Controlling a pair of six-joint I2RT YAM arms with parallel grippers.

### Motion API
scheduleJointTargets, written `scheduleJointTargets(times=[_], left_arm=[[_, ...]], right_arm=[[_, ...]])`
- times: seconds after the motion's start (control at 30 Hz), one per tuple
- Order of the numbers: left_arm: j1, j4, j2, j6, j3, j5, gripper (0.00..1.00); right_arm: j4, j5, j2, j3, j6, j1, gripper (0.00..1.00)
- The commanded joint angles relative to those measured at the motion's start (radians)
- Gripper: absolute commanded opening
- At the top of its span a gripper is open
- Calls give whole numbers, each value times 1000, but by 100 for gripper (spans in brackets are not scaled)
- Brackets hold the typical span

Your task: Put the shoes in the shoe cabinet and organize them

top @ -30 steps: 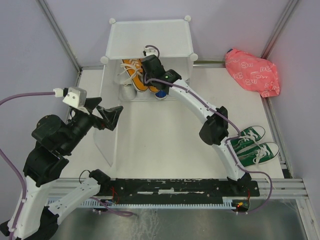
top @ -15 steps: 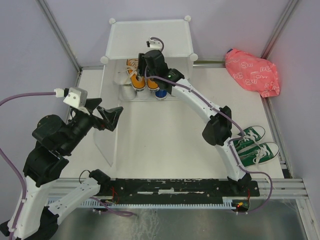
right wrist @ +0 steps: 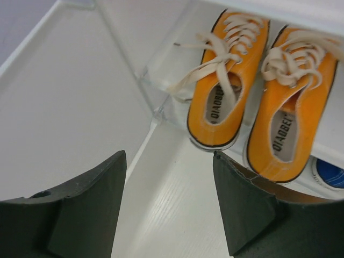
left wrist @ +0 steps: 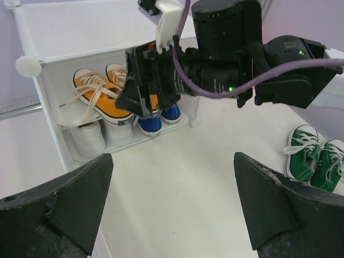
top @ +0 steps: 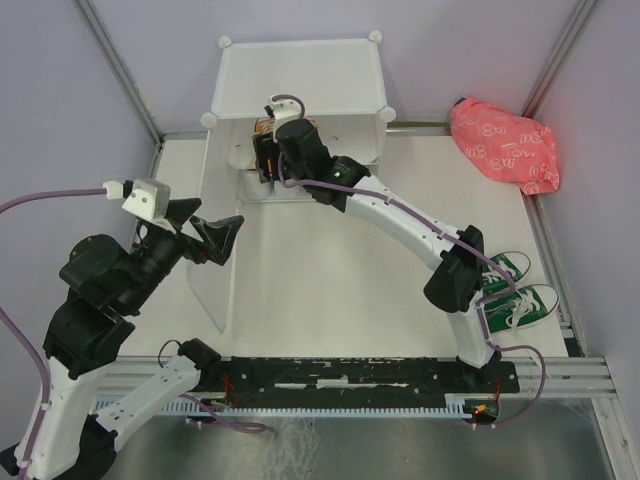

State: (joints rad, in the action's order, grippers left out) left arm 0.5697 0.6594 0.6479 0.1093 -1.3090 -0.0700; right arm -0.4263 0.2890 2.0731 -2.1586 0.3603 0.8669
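Our right gripper hangs empty, fingers spread, at the mouth of the shoe cabinet, just in front of the orange sneakers on its inner shelf. Our left gripper is spread too and holds nothing. We see the green sneakers on the table, well apart from the cabinet.

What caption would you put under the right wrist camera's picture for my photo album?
Open right gripper facing a pair of orange sneakers on the cabinet's shelf, a blue shoe peeking out below.
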Motion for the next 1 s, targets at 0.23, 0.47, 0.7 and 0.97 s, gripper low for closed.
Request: scheduleJointTargets(times=[0.23,0.47,0.7,0.97], left_arm=[[-2,10,-18,-19,8,1,99],[-1,14,-13,-31,15,-7,99],[-2,14,-7,-43,28,-10,99],[-1,16,-16,-53,39,-21,99]], right_arm=[[208,211,23,137,-47,35,68],[237,230,92,76,-81,35,68],[304,268,145,56,-79,34,50],[419,257,182,-4,-90,34,2]])
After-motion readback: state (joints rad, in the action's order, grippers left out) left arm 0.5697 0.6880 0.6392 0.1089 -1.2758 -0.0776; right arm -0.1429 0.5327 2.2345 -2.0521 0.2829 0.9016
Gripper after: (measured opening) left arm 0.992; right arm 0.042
